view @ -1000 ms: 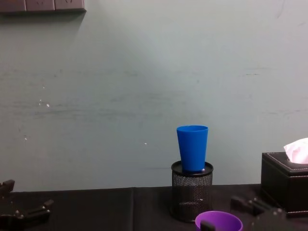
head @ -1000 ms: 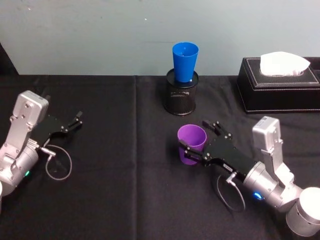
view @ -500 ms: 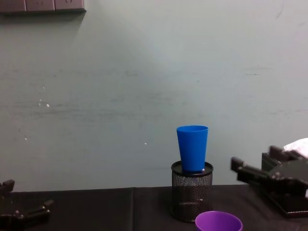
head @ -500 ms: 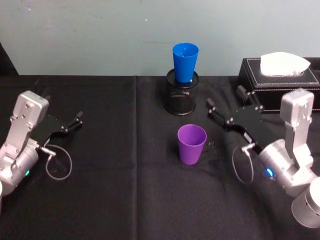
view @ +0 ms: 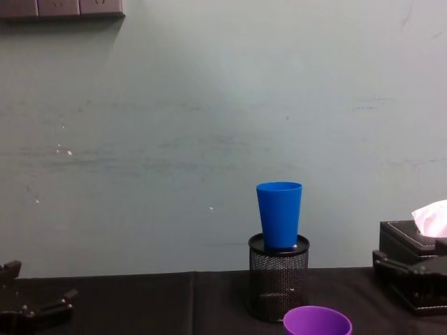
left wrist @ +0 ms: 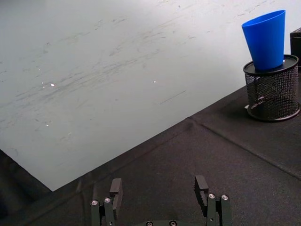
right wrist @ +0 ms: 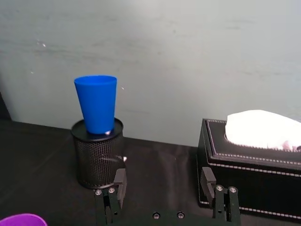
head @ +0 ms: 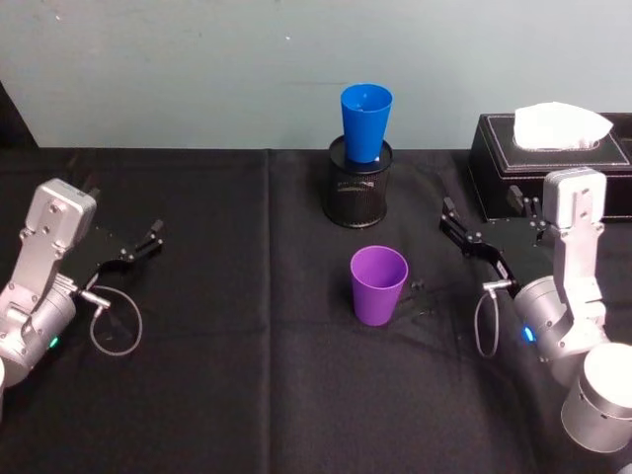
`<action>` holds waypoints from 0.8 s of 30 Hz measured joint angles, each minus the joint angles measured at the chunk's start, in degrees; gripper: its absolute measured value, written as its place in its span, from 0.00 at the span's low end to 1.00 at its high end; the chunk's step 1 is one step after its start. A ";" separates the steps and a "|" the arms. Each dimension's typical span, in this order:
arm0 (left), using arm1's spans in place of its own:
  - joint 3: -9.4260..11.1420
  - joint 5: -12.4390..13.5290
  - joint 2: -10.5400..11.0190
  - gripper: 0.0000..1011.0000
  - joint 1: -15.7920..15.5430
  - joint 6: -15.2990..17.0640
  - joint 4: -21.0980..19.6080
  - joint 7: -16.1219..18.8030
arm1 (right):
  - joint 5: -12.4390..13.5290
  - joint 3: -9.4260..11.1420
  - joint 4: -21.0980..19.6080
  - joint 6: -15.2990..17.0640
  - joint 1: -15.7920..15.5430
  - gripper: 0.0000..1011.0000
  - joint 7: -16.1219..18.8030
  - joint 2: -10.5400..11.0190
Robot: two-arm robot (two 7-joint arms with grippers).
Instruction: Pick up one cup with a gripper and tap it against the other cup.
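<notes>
The purple cup (head: pixel 378 284) stands upright and free on the black worktop (head: pixel 247 375), just in front of the black mesh pen holder (head: pixel 358 196), on whose closed top the blue cup (head: pixel 365 121) sits upright. The right claw (head: pixel 491 230) hangs to the right of the purple cup, apart from it and close to the black tissue box (head: pixel 548 178), its fingers spread and grasping nothing. The left claw (head: pixel 138 249) rests released over the worktop's left side, well apart from both cups. Judging by this, the handling looks finished, since the right claw has backed away from the purple cup and nothing is held. The next move calls for the right claw to stay clear of the purple cup, empty and close to the tissue box.
</notes>
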 joint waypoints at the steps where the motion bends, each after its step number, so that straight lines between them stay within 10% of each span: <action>1: 0.00 0.00 0.00 0.99 0.00 0.00 0.00 0.00 | -0.14 0.08 0.16 0.09 0.02 0.99 -0.07 -0.17; 24: 0.00 0.00 0.00 0.99 0.00 0.00 0.00 0.00 | 0.33 0.42 0.85 0.22 0.12 0.99 1.83 -0.60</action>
